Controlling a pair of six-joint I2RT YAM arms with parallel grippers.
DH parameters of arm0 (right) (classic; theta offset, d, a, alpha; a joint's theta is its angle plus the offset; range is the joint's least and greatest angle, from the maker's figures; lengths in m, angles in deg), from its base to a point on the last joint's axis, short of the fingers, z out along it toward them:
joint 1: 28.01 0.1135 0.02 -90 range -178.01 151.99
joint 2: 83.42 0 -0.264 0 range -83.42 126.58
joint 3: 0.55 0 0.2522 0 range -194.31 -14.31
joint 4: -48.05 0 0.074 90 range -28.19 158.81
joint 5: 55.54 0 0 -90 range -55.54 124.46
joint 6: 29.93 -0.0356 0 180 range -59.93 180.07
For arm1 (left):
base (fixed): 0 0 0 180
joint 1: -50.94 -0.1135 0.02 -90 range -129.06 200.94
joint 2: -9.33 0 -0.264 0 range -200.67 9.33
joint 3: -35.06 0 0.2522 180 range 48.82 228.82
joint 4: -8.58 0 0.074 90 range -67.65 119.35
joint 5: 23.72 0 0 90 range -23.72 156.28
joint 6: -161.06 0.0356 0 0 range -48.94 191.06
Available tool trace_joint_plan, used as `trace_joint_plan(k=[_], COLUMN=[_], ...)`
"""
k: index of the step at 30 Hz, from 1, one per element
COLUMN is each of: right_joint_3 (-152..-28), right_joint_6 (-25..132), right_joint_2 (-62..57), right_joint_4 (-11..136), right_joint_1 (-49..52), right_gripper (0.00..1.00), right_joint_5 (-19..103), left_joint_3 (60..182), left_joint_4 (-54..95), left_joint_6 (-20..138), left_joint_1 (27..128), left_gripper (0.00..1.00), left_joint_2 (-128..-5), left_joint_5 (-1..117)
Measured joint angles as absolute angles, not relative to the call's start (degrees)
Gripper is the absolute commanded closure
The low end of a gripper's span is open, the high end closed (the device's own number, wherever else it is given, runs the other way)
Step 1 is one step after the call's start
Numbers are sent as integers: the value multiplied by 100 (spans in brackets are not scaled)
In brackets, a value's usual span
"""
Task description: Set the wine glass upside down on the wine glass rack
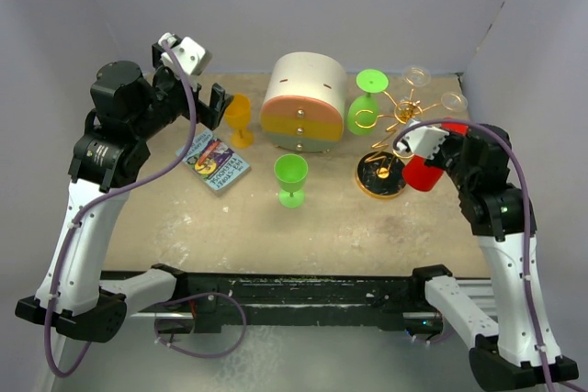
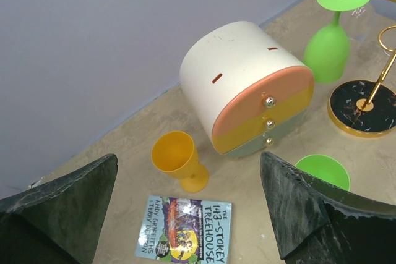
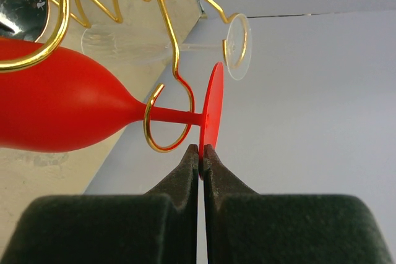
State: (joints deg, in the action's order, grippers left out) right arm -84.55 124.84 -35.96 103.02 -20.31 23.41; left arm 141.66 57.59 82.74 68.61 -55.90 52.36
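Red glass (image 3: 55,112) is the task's thing. In the right wrist view its thin stem passes through a curled loop of the gold rack (image 1: 401,115), and the right jaws are closed on the edge of its round foot. We cannot tell whether the stem touches the wire. In the top view this glass is at the right middle of the frame, just beside the black-and-gold base (image 1: 379,175). A green glass (image 1: 364,109) is upside down at the rack's left side. The left jaws are wide open and hold nothing, at the upper left, above a book (image 1: 214,161) and an orange glass (image 1: 241,117) on the counter (image 1: 276,227). A drawer box (image 1: 305,103) stands at the upper centre.
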Motion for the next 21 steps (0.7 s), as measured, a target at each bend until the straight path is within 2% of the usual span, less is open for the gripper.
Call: trace_joint_plan(k=[5,21], right_joint_3=[-8310,-8155], right_joint_6=[12447,12359], right_joint_2=[-3635,-3700], right_joint_4=[10317,10366], right_joint_1=[-2081,-2173], right_gripper=[100,90], right_joint_5=[2343,2339], left_joint_3=[14166,14150], left_joint_4=[5761,5757], left_joint_6=[8259,8261], left_joint_1=[6861,6859], left_gripper=[1,1], left_joint_2=[-5582,-5488], left_joint_5=[5225,5188])
